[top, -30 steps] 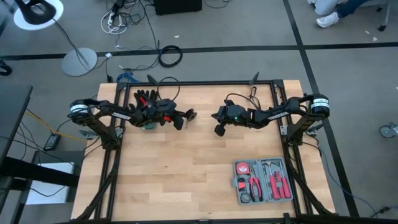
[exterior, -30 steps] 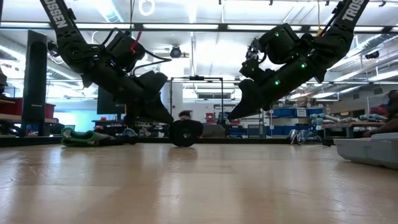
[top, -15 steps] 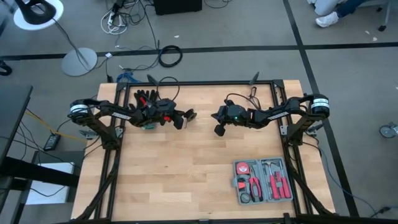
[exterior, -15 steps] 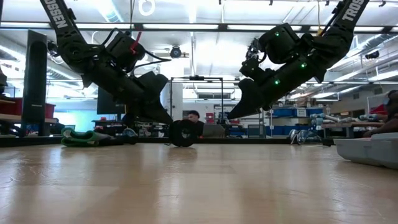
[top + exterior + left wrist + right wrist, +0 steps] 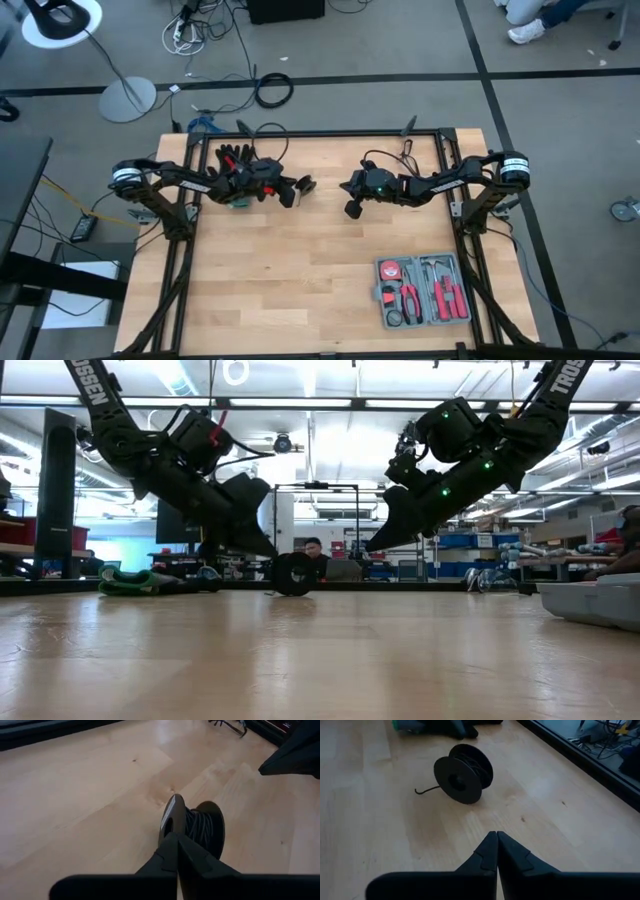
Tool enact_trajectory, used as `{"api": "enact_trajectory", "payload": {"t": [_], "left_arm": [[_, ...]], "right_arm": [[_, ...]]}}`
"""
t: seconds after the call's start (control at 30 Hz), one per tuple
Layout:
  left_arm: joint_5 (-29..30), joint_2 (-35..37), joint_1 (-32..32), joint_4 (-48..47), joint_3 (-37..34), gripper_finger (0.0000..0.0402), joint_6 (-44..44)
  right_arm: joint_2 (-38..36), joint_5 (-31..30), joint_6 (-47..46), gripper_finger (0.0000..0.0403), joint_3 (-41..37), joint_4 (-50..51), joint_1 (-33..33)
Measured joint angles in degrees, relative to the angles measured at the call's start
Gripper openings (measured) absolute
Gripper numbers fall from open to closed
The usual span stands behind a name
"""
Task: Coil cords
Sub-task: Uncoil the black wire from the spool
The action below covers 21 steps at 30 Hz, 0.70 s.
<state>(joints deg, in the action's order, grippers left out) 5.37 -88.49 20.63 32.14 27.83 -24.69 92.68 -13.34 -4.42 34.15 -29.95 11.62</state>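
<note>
High view: light wood table (image 5: 300,290) in a black frame, grey floor around it. Left gripper (image 5: 297,190) sits near the far edge, left of centre, fingers closed on nothing. The spool (image 5: 307,185), cord wound on it, stands on the table just beside its tips. Right gripper (image 5: 352,196) is right of centre, also near the far edge, fingers closed and empty, apart from the spool. Black glove (image 5: 233,156) lies by the far-left corner under the left arm. Grey tool case (image 5: 421,291) with red-handled tools sits at the near-right corner. Middle and near-left of the table are bare wood. Off the table: lamp base (image 5: 127,100) and loose cables (image 5: 272,90) on the floor beyond the far edge.

Low view: spool (image 5: 292,574) stands on edge on the wood, mid-table. Both arms hang above it, one on each side, tips off the surface. Green-and-black item (image 5: 135,579) lies at the left, tool case (image 5: 596,601) edge at the right. Room behind: shelves, ceiling lights, a person (image 5: 314,550) seated beyond the spool. Near half of the table is open.

Left wrist view: closed fingers (image 5: 176,852) point at the spool (image 5: 200,826), right in front of the tips; contact cannot be told. Bare wood all around.

Right wrist view: closed fingers (image 5: 496,851) aim at the spool (image 5: 462,772), well apart. A short cord end (image 5: 426,790) sticks out onto the wood. Table's black frame edge (image 5: 580,757) runs beyond.
</note>
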Motion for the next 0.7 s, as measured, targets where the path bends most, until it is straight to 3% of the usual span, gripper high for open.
{"api": "enact_trajectory", "payload": {"t": [0.2,0.37,0.7], "left_arm": [[-0.3,1.7,0.8,1.9,0.0,0.0004,1.3],[-3.8,2.0,1.1,4.7,0.0,0.0016,2.1],[-2.5,2.1,1.1,6.3,0.0,0.0104,3.5]], "right_arm": [[0.0,0.0,0.0,0.0007,0.0,0.0,-0.5],[0.0,0.0,0.0,0.0003,0.0,0.0,-0.5],[0.0,0.0,0.1,0.0007,0.0,0.0,-0.5]]}}
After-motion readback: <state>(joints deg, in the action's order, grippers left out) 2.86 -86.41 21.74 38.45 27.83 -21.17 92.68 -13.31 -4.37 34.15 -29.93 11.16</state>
